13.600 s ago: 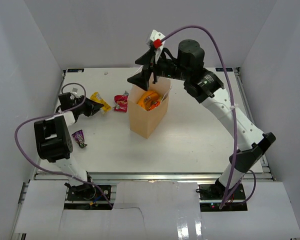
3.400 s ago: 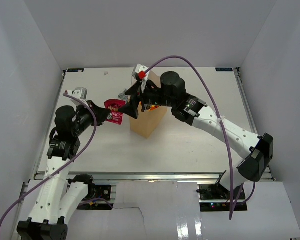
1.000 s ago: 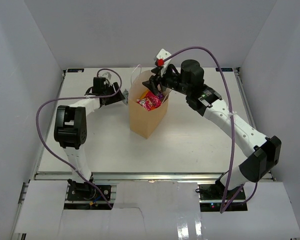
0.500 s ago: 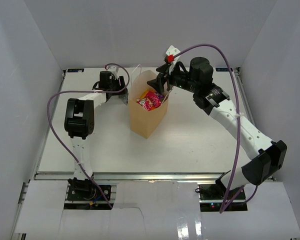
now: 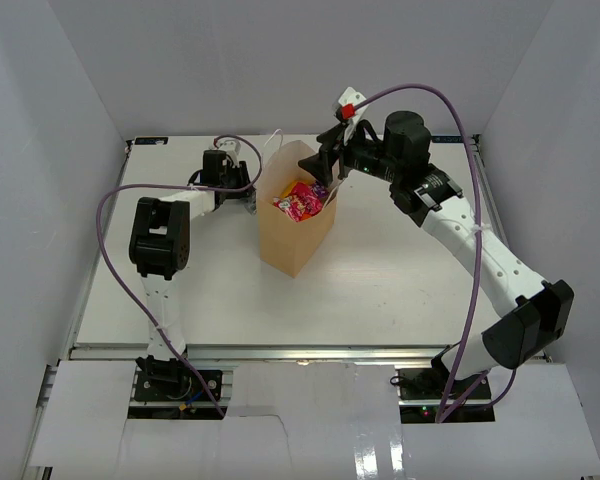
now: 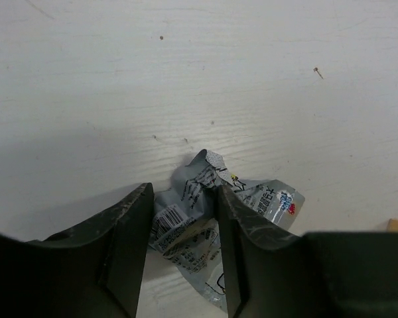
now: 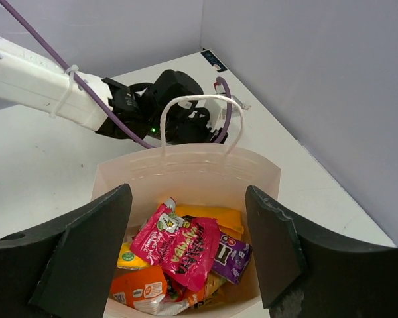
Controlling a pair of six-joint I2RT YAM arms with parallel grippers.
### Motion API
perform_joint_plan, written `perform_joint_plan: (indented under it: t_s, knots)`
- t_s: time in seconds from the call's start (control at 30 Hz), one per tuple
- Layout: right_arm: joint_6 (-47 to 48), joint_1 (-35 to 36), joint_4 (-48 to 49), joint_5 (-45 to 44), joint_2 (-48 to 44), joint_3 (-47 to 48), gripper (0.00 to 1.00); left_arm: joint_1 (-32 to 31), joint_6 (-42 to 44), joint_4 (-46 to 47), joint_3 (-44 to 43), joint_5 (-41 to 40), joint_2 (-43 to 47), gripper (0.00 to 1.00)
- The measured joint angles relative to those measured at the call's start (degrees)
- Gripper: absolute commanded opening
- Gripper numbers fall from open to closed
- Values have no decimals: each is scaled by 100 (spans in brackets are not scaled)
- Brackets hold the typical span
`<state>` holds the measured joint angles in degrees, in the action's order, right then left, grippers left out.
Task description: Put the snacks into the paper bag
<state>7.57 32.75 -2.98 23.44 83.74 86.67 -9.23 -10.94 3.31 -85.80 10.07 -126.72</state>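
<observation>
1. The left gripper point(image 6: 180, 195) is narrowed to a small gap and appears to be clamped across a crumpled silver packet point(image 6: 262, 202). The packet is bunched into a ridge between the fingers and is still lying on the table point(image 6: 86, 79).
2. That arm has been swung from the near-left side of the bag to the far-left side, where this packet lies just beside the bag.
3. The paper bag point(image 5: 292, 240) is stood upright mid-table. The pink packet point(image 7: 179, 242), carried beside the bag seconds ago, is now seen on top of the other packets point(image 7: 142, 288) inside.
4. The right gripper point(image 7: 188, 195) is still at the bag's mouth. It is held wide open and empty above the rim.
5. The silver packet is judged to be the last snack left outside, so only a lift and a drop over the rim remain.
</observation>
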Motion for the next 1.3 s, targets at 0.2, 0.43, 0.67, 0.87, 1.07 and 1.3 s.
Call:
perform_joint_plan:
  t_s: [0.2,0.43,0.67,0.87,1.07,1.3]
  knots:
    - [-20,-15,-232,92,273,420,75,-7,-63,-116,481,-105,382,6]
    - [111,-133,-573,101,525,990,77,249,-426,-170,1663,-50,1322,0]
    - [592,-232,-859,708,568,1408,78,754,-774,-293,2194,260,2218,0]
    - [1456,216,-1484,1298,570,1449,79,837,-1276,-46,2474,507,3670,0]
    - [1792,1091,-1930,894,769,1670,80,831,-1735,319,2865,820,4846,0]
    - [1008,1491,-1858,87,1172,1895,81,831,-1934,433,2898,1117,5748,0]
